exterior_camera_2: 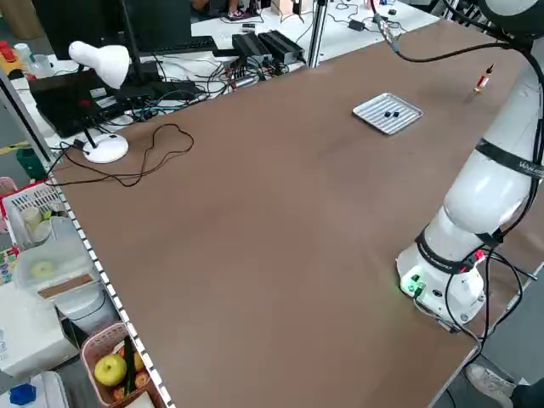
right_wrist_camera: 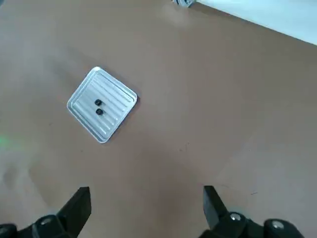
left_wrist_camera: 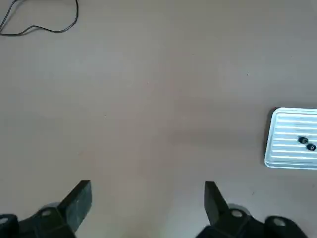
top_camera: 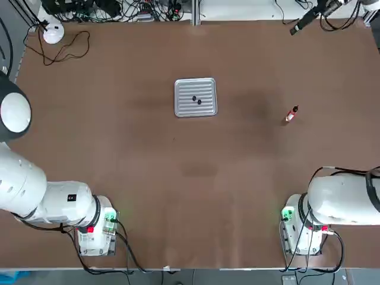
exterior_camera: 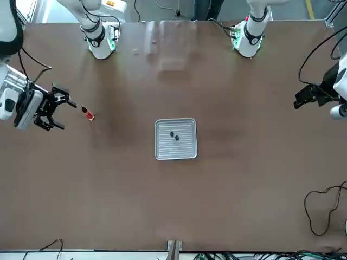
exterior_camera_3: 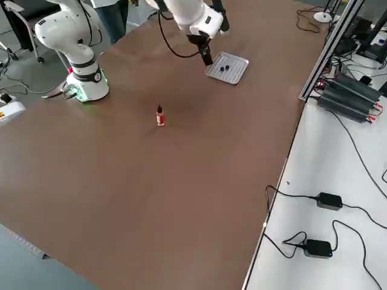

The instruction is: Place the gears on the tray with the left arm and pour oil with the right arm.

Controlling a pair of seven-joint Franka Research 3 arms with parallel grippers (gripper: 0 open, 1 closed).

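Two small dark gears (top_camera: pixel 194 99) lie side by side on the ribbed silvery tray (top_camera: pixel 205 86) in the middle of the table, as the front view confirms for the gears (exterior_camera: pixel 172 134). The oil bottle (top_camera: pixel 291 114) stands upright on the bare table to the robot's right of the tray. My right gripper (exterior_camera: pixel 66 115) hovers open high above the table, not touching the oil bottle (exterior_camera: pixel 88 114). My left gripper (exterior_camera: pixel 298 103) hangs raised out at the robot's left side, far from the tray (exterior_camera: pixel 184 149). Its wrist view shows the left gripper (left_wrist_camera: pixel 147 198) open and holding nothing.
A white desk lamp (top_camera: pixel 52 32) with a looping black cable sits at the table's far left corner. More cables and a metal post (top_camera: pixel 196 12) line the far edge. Both arm bases stand at the near edge.
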